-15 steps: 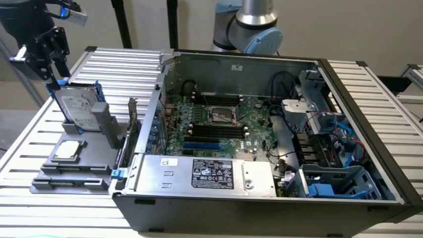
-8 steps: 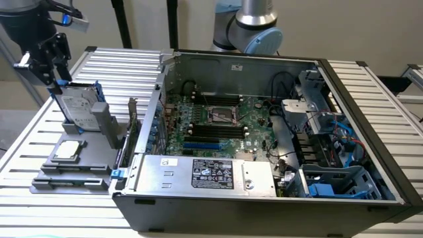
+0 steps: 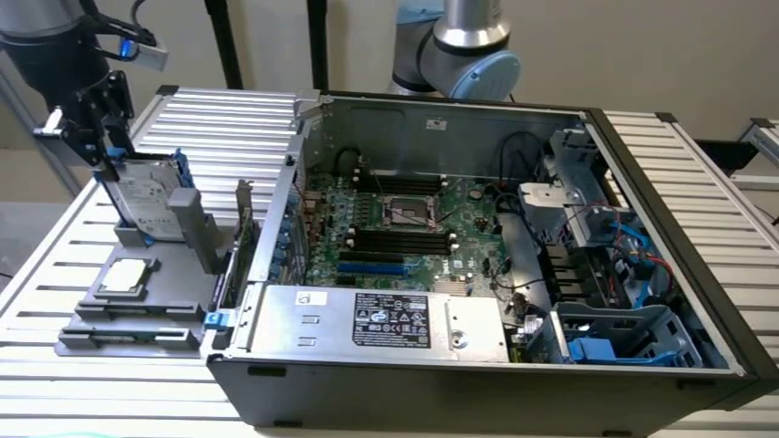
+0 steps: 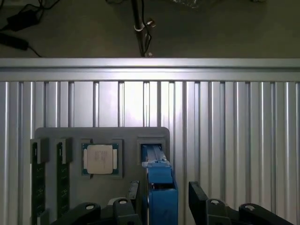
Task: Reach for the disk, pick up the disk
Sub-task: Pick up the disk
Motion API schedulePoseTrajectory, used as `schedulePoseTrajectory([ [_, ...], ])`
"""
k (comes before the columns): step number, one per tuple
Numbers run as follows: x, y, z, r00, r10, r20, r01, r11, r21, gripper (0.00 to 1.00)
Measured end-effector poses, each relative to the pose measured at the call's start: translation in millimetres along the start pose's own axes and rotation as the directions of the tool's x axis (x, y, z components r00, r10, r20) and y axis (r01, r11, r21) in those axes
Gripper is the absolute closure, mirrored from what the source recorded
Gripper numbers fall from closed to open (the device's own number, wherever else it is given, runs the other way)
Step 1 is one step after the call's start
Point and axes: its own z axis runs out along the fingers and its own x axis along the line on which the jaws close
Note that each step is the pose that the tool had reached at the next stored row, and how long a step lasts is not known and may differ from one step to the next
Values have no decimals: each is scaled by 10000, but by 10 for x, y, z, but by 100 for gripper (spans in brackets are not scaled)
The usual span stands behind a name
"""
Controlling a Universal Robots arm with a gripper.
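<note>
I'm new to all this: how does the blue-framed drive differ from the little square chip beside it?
The disk stands upright on edge in the grey holder; the chip lies flat. The disk is larger, rectangular, blue-railed; the chip is small and square. Both sit in that holder.

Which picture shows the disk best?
The exterior view. There the disk stands upright in the grey holder, showing its labelled face and blue rails. The wrist view looks straight down on it and catches its thin blue top edge.
</note>
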Motion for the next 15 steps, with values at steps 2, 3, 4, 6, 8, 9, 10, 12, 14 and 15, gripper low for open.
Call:
schedulePoseTrajectory([
  [2, 0, 0, 22, 10000, -33, 0, 33, 10000, -1, 46],
  [3, 0, 0, 32, 10000, -50, -1, 50, 10000, -1, 46],
  [4, 0, 0, 41, 10000, -66, -3, 66, 10000, -1, 46],
  [6, 0, 0, 61, 10000, -93, -13, 93, 10000, -1, 46],
  [8, 0, 0, 75, 9999, -112, -26, 112, 9999, -2, 46],
  [9, 0, 1, 81, 9999, -116, -35, 116, 9999, -2, 46],
  [10, 0, 3, 87, 9999, -115, -57, 115, 9999, -4, 46],
  [12, 0, 4, 97, 9998, -114, -131, 114, 9999, -6, 46],
  [14, 1, 4, 104, 9997, -115, -195, 115, 9999, -5, 46],
  [15, 1, 4, 105, 9997, -116, -207, 116, 9999, -6, 46],
])
